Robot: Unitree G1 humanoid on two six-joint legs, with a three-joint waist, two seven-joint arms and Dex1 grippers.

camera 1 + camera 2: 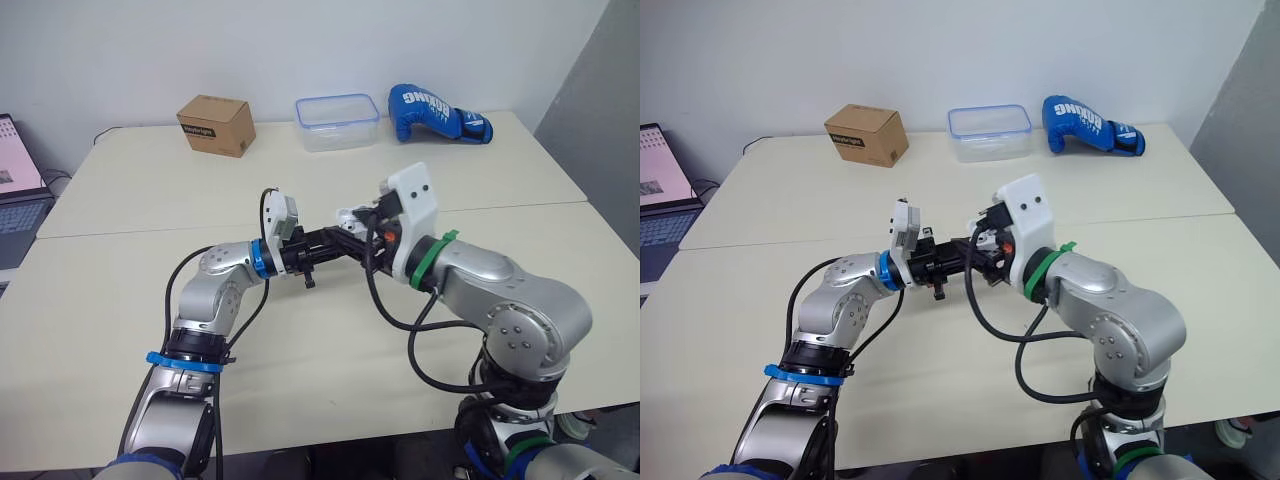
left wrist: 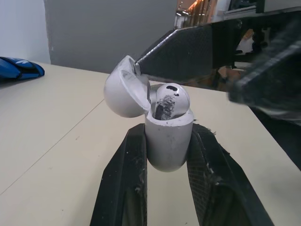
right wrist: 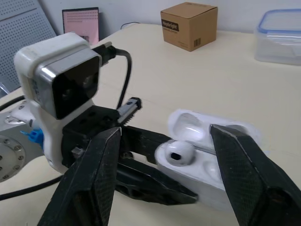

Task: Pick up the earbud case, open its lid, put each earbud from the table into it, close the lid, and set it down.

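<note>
The white earbud case (image 2: 168,141) is held upright above the table's middle, with my left gripper (image 2: 167,132) shut on its body. Its lid (image 2: 124,87) is swung open, and one white earbud (image 2: 171,96) sits in the case. My right gripper (image 3: 165,131) faces it from the opposite side and is open, its fingers (image 3: 94,174) spread on either side of the case (image 3: 207,165). In the left wrist view one right finger tip rests at the lid's rim. In the head views the two grippers (image 1: 338,242) meet tip to tip and hide part of the case.
At the table's far edge stand a cardboard box (image 1: 215,124), a clear plastic container (image 1: 337,121) and a blue boxing glove (image 1: 437,113). A laptop (image 1: 18,190) sits off the left side. The table (image 1: 120,300) is two cream tops joined by a seam.
</note>
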